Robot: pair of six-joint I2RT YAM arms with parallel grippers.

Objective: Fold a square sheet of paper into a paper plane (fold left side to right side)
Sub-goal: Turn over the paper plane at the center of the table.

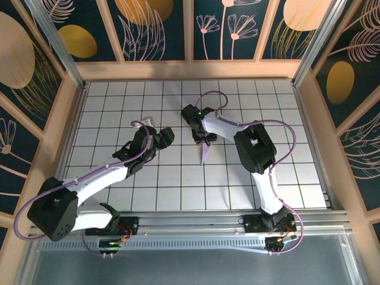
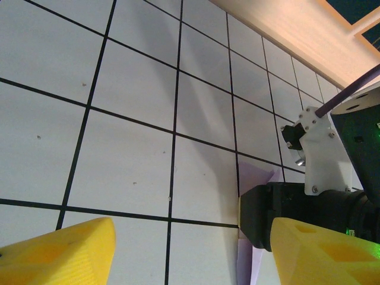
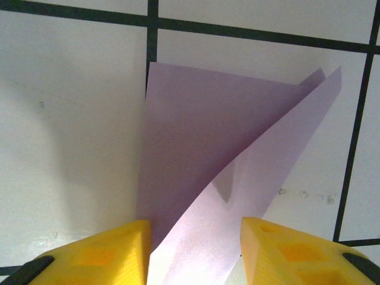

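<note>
Paper plane (image 3: 208, 148): part-folded, lying in the middle of the surface (image 1: 119, 178), at the right hand and just right of the left hand
Risk, flap springing: the top flap lifts off the layer beneath it, so if the right hand draws off before the crease is pressed flat, the fold will likely open again
Risk, crooked crease: the two far corners do not quite meet, so pressing now would probably set a skewed fold
Risk, bump: the hands are close together, and a careless sweep by the left one could shove the paper
Right hand (image 3: 193, 252): about half open, a finger on each side of the paper's narrow end at its edges; whether it truly pinches, I cannot tell
Left hand (image 2: 190, 255): partly open, empty, over bare tiles
</note>
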